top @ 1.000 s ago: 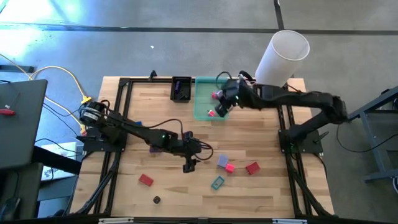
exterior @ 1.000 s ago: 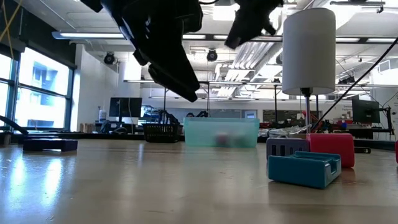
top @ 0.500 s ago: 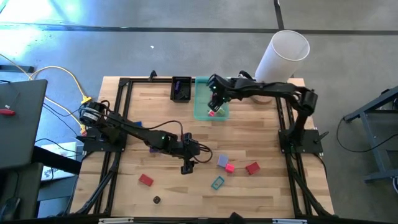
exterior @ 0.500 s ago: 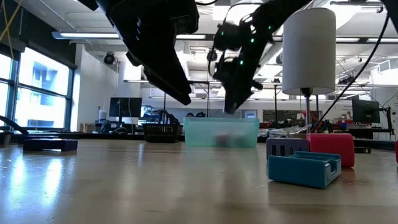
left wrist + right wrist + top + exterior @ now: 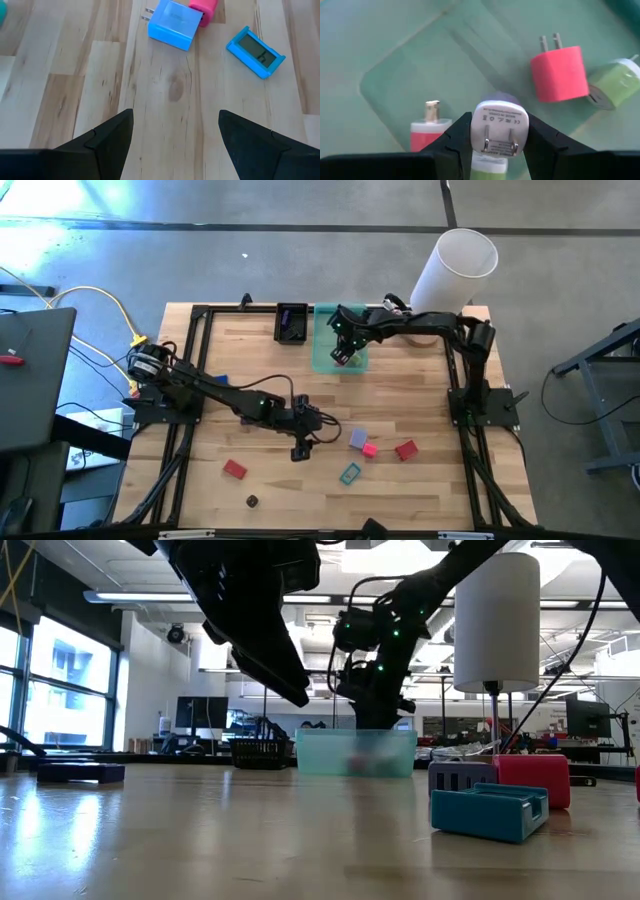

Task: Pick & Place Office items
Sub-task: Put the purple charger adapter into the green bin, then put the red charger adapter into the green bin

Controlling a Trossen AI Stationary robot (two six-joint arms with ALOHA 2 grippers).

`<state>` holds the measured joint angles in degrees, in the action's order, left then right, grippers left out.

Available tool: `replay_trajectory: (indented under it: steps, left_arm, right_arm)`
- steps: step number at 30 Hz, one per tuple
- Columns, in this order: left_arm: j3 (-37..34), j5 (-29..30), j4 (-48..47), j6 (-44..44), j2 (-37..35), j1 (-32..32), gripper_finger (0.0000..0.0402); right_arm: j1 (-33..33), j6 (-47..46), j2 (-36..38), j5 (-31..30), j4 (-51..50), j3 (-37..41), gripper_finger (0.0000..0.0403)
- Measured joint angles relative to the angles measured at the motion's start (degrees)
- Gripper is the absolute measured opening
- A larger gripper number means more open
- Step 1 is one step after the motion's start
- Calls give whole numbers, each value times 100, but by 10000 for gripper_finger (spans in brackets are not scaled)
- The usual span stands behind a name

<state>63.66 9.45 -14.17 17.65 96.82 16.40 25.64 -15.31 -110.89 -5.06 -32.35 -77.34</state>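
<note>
The left gripper [image 5: 303,448], its dark fingers [image 5: 107,137] spread wide and holding nothing, hangs over bare wood at mid-table on a low, outstretched arm, near the blue two-pronged plug block [image 5: 173,25], the pink block [image 5: 203,8] touching it, and the flat blue clip [image 5: 256,52]. The right gripper [image 5: 341,352], on an arm folded back toward the table's far edge, reaches down into the translucent green tray [image 5: 322,356], clamped on a small white-faced two-pronged plug [image 5: 499,128] above the tray floor, where a red plug block [image 5: 559,73] and a green plug [image 5: 614,82] lie.
</note>
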Motion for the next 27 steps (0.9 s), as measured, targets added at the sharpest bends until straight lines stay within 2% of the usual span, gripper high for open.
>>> replay_trajectory:
  steps: [5,9,12,21,27]
  left_arm:
    - [0,0,2,-2,0,7,282]
    - [0,0,2,-2,0,28,282]
    - [0,0,0,-3,0,28,282]
    - [0,0,2,18,0,28,282]
    - [0,0,2,66,2,28,282]
  right_arm:
    - [41,-5,-2,71,-7,0,124]
    - [31,-34,-2,94,-7,0,161]
    - [35,-144,-2,89,8,0,170]
    - [8,169,70,262,-16,4,148]
    - [-159,599,759,349,-118,4,138]
